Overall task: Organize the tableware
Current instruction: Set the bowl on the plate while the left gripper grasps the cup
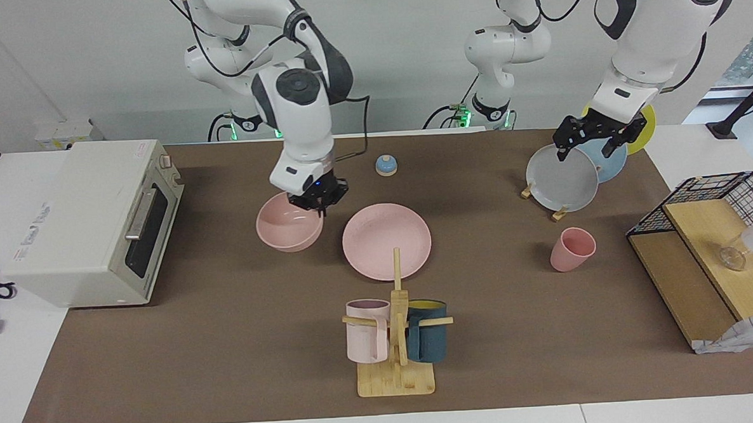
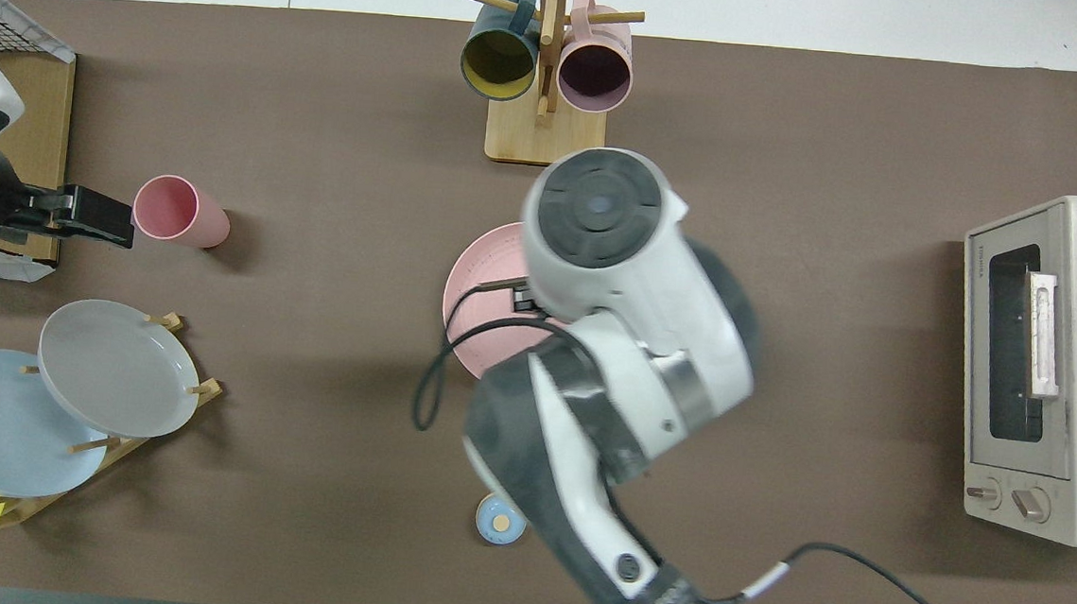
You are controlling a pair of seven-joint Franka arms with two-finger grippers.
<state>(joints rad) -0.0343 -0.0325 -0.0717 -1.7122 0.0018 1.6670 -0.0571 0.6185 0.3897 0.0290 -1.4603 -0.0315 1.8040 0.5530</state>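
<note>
The pink bowl (image 1: 286, 227) is beside the pink plate (image 1: 386, 240), toward the right arm's end of the table. My right gripper (image 1: 317, 203) is shut on the bowl's rim at the edge nearest the plate; I cannot tell whether the bowl is off the table. In the overhead view the right arm hides the bowl and covers part of the plate (image 2: 474, 309). The pink cup (image 1: 571, 248) (image 2: 172, 210) stands upright toward the left arm's end. My left gripper (image 1: 585, 151) (image 2: 99, 219) is open and empty, up near the pink cup.
A rack (image 1: 559, 213) holds grey (image 1: 559, 181), blue (image 1: 612, 162) and yellow plates. A mug tree (image 1: 398, 338) with pale pink and teal mugs stands farthest from the robots. A toaster oven (image 1: 91, 221), a wire shelf (image 1: 721, 241) and a small blue bell (image 1: 386, 165) are also there.
</note>
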